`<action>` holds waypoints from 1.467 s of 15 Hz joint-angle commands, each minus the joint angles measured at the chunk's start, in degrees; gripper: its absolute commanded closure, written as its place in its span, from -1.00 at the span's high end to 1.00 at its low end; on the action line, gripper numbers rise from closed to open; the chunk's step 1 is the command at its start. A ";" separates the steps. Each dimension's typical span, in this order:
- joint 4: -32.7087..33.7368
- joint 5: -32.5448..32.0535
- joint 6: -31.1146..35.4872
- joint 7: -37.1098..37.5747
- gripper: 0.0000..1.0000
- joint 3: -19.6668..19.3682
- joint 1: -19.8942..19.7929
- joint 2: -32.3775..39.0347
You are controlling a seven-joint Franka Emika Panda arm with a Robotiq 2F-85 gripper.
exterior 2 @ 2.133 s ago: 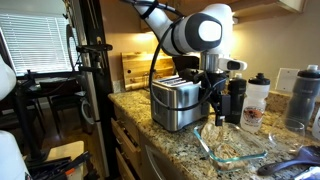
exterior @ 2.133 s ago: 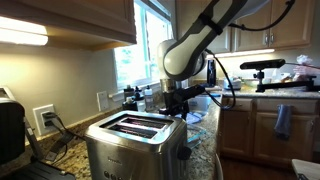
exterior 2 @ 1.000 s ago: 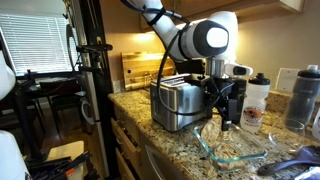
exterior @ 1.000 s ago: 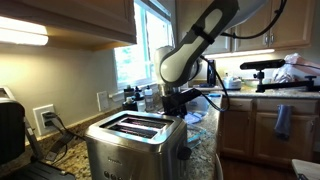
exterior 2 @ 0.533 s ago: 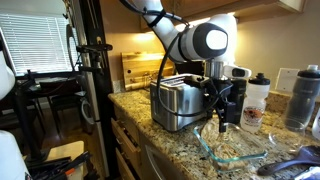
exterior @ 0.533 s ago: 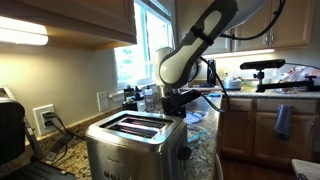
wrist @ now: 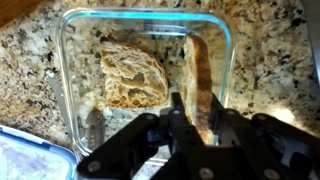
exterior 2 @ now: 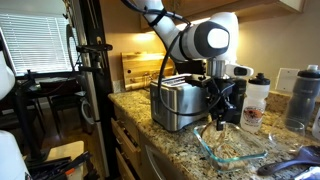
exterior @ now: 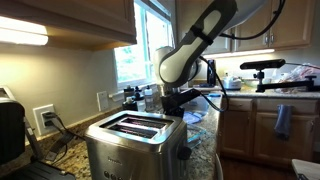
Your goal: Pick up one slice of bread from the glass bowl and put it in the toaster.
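The main risk here is a poor hold on a thin, crumbly thing. The slice of bread stands on its edge against the wall of the glass bowl, and the tool meets it only at its near end. If the fingers pinch just the crust, the slice may tear, pivot and droop on the lift, or slip back into the bowl. A finger could also catch the glass wall at about 3 o'clock and drag the bowl across the counter. In the wrist view the tool comes in from 6 o'clock. Its two dark fingers sit on either side of the slice, which runs from between them toward 12 o'clock. They are close to the bread on both sides, but I cannot tell whether they already press on it or a small gap remains. A second slice lies flat on the bowl's floor at about 10 o'clock from the tool, apart from it. In an exterior view the tool hangs low over the bowl, with the toaster near it at 9 o'clock on the same counter. A crooked hold would likely make the slots hard to enter.
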 commanded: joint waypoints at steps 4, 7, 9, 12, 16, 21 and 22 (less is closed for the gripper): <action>-0.36 -1.55 0.14 1.75 -0.86 -1.49 1.70 -1.02; -1.43 -2.04 0.17 2.08 -0.87 -1.29 2.32 -2.91; -2.38 -2.25 -0.15 2.35 -0.86 -1.01 2.96 -4.94; -3.51 -2.22 -0.85 2.66 -0.86 -0.51 3.82 -8.37; -5.39 -2.51 -2.99 3.13 -0.86 0.26 4.23 -14.68; -7.87 -3.05 -5.97 3.27 -0.86 2.58 4.23 -23.12; -8.42 -3.27 -6.40 3.19 -0.86 3.17 4.14 -24.77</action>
